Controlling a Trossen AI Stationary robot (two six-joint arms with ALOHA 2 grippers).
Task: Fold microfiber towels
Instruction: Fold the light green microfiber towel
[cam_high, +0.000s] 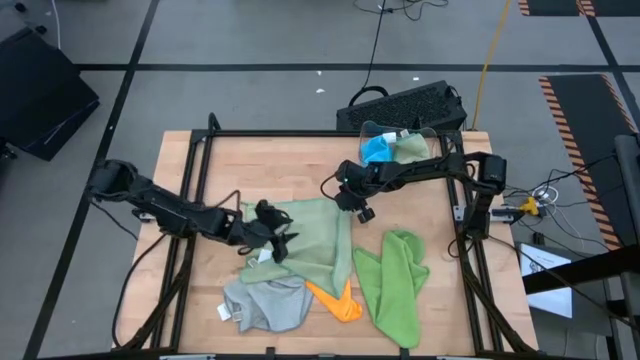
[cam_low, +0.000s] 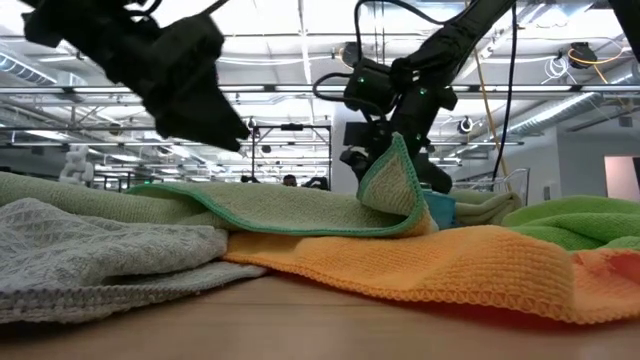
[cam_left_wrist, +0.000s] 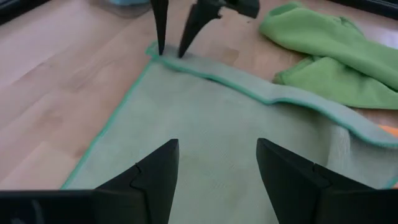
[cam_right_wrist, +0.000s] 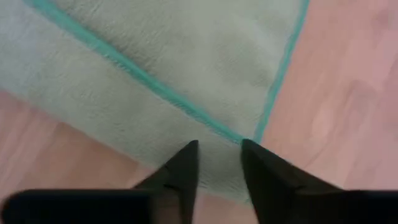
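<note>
The sage towel (cam_high: 318, 238) is spread flat mid-desk, and you're at the corner-grab stage of its fold. Your right hand (cam_high: 349, 200) is at the far corner, and that corner (cam_low: 392, 180) may be pinched between the fingers, though the wrist view only shows the tips narrowed right at the teal hem, so I can't swear the grip is solid. Your left hand (cam_left_wrist: 214, 171) hangs over the near side of the same towel with fingers spread and nothing in them. Next move, I'd guess: get the left onto its own corner, then carry both across together so the edges line up. The grey towel (cam_high: 265, 303), the orange one (cam_high: 337, 300) and the lime one (cam_high: 396, 283) sit near the front of the desk (cam_high: 300, 165); the orange is mostly tucked under the sage. The blue towel (cam_high: 377, 149) is in a clear bin (cam_high: 425, 132) at the back, only partly visible.
</note>
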